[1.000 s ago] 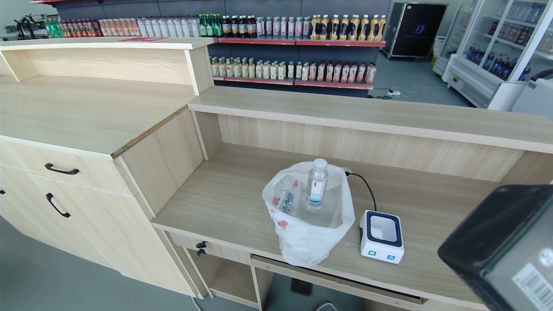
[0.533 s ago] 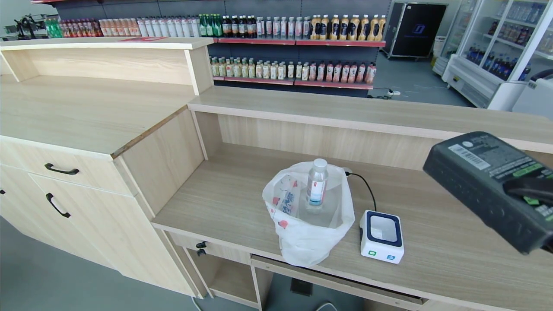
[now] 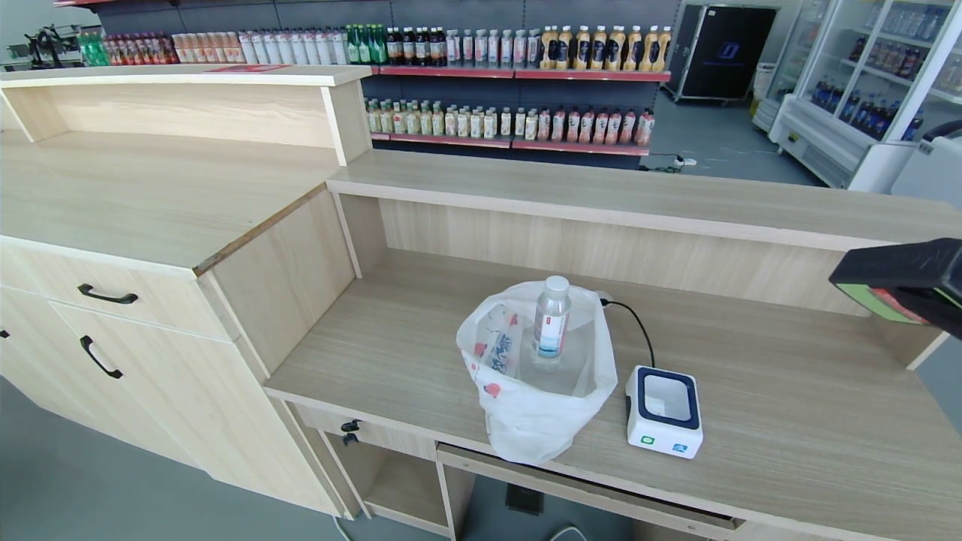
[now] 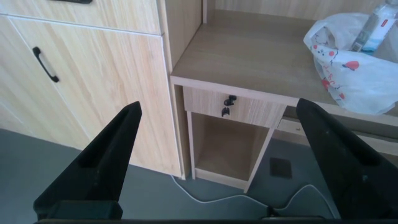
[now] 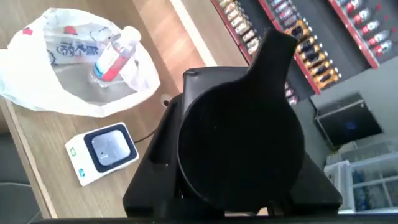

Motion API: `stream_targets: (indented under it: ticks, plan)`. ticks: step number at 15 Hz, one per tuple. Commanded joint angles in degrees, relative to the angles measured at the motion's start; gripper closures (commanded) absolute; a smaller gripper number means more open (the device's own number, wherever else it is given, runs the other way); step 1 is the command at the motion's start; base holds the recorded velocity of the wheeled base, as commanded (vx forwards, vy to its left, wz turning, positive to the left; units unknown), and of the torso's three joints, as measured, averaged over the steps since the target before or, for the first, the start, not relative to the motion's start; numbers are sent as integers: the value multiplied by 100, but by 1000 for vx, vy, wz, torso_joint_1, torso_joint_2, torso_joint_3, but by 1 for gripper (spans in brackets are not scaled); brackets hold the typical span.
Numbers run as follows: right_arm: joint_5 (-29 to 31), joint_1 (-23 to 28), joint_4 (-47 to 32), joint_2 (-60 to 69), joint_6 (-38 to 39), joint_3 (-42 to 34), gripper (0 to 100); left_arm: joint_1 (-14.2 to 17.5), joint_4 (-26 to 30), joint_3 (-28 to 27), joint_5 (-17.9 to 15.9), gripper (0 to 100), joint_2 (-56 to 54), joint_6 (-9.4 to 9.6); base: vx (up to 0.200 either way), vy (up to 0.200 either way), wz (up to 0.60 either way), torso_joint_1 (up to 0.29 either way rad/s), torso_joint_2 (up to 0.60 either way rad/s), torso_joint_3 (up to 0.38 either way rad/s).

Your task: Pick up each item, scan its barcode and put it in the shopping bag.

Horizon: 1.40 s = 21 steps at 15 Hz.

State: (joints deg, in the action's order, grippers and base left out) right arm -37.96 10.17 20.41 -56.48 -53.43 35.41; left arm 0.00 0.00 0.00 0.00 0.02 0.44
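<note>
Head cam: high, facing forward and down over the worktop (image 3: 391,346), mid range, store shelves (image 3: 511,74) behind. Left wrist cam: low, off the worktop's left front corner, facing the cabinet doors (image 4: 81,81) and the front edge. Right wrist cam: above the worktop's right end, facing sideways across it, black box (image 5: 155,168) close to the lens. Shopping bag (image 3: 526,413) shared by all three; scanner (image 3: 665,412) shared by head and right wrist.

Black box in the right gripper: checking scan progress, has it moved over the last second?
Yes. The black box has gone up and rightward in the head view, away from the scanner.
</note>
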Motion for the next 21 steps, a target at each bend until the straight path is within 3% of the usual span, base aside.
stream_targets:
  ticks: [1, 3, 4, 5, 7, 9, 13, 16, 19, 21]
  plan:
    - [175, 407, 51, -408, 571, 203, 100, 0, 0, 0, 0, 0, -2, 0, 0, 0, 600, 7, 12, 2]
    - [1696, 170, 7, -408, 1845, 282, 100, 0, 0, 0, 0, 0, -2, 0, 0, 0, 600, 0, 5, 5]
    - [2645, -243, -142, -452, 2759, 431, 100, 0, 0, 0, 0, 0, -2, 0, 0, 0, 600, 2, -2, 2]
    - [3190, -489, -547, -504, 3497, 546, 100, 0, 0, 0, 0, 0, -2, 0, 0, 0, 600, -2, 2, 2]
    - [3093, -551, -1302, -645, 5255, 546, 100, 0, 0, 0, 0, 0, -2, 0, 0, 0, 0, 0, 0, 0]
    - [2513, -76, -1434, -900, 6749, 273, 100, 0, 0, 0, 0, 0, -2, 0, 0, 0, 0, 0, 0, 0]
    - [1775, 794, -1408, -1647, 6556, 141, 100, 0, 0, 0, 0, 0, -2, 0, 0, 0, 0, 0, 0, 0]
    - [1133, 1084, -968, -2289, 6380, 132, 100, 0, 0, 0, 0, 0, -2, 0, 0, 0, 0, 0, 0, 0]
    - [-229, 1444, -714, -2640, 5800, 89, 100, 0, 0, 0, 0, 0, -2, 0, 0, 0, 0, 0, 0, 0]
    - [-704, 1690, -793, -2851, 5238, 89, 100, 0, 0, 0, 0, 0, -2, 0, 0, 0, 0, 0, 0, 0]
